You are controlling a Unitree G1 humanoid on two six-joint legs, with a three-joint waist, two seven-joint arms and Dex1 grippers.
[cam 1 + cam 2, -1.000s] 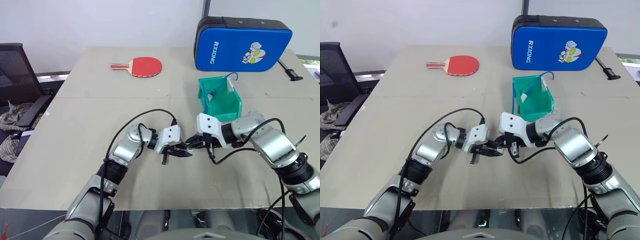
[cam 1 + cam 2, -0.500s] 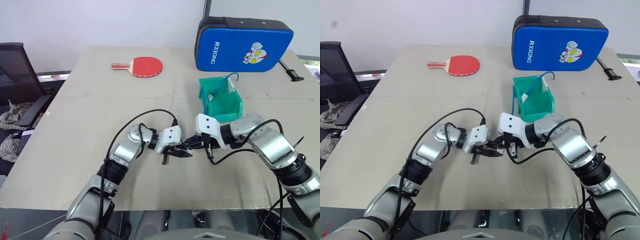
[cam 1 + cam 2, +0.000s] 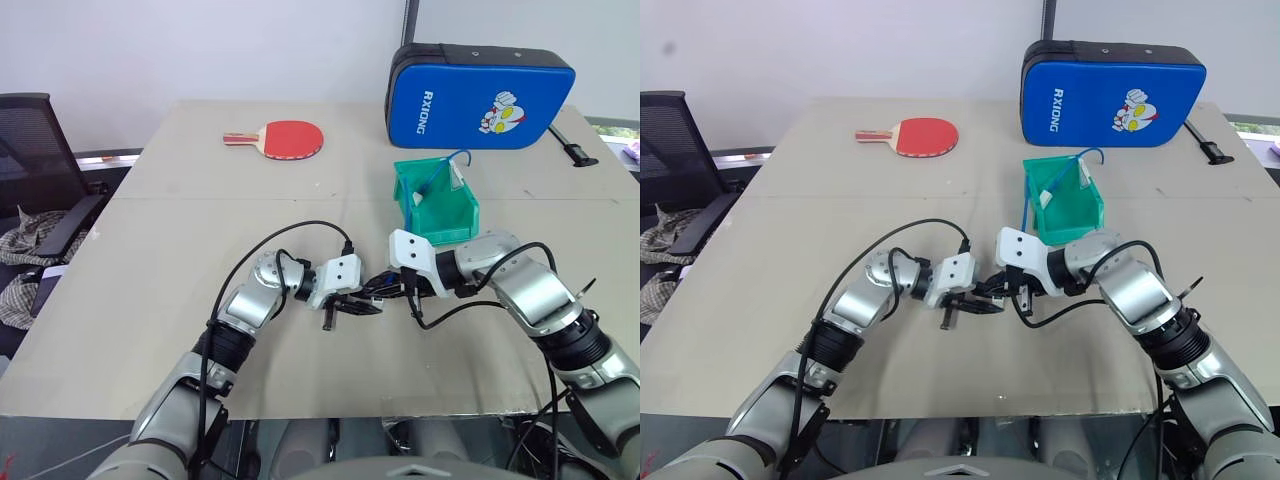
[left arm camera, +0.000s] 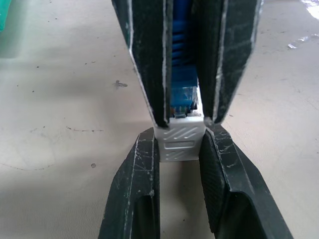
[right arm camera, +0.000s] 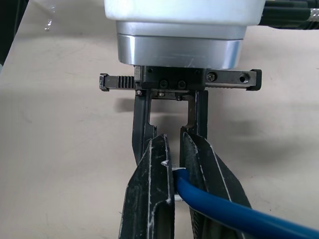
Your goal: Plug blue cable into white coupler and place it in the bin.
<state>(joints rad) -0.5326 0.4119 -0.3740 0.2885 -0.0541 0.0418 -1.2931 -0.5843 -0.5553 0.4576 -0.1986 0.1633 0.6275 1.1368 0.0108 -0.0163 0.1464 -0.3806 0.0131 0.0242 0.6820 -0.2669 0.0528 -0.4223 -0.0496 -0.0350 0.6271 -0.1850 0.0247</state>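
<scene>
The left tool (image 4: 178, 149) is clamped on the white coupler (image 4: 179, 141), its two black fingers pressed against the block's sides. The right tool (image 5: 173, 186) is closed on the blue cable (image 5: 219, 209) just behind its clear plug (image 4: 182, 99). The two tools meet tip to tip above the near middle of the worktop (image 3: 170, 250), and in the left wrist view the plug sits right at the coupler's mouth, lined up with it; whether it is fully seated and latched I cannot tell.

By my judgement the mating step is at or near its end, and the drop into the bin (image 3: 437, 205) is not yet done. The bin stands just beyond the right tool, and already holds another blue cable (image 3: 440, 170) with a white piece on it.

Room for the carry looks good: the way from the tools to the bin is short and bare. The bin's walls are the edges to clear, and the cable looping above its rim could snag. Beyond it stands a blue padded case (image 3: 480, 90), and a red paddle (image 3: 285, 137) lies well off to the left, neither in the way
</scene>
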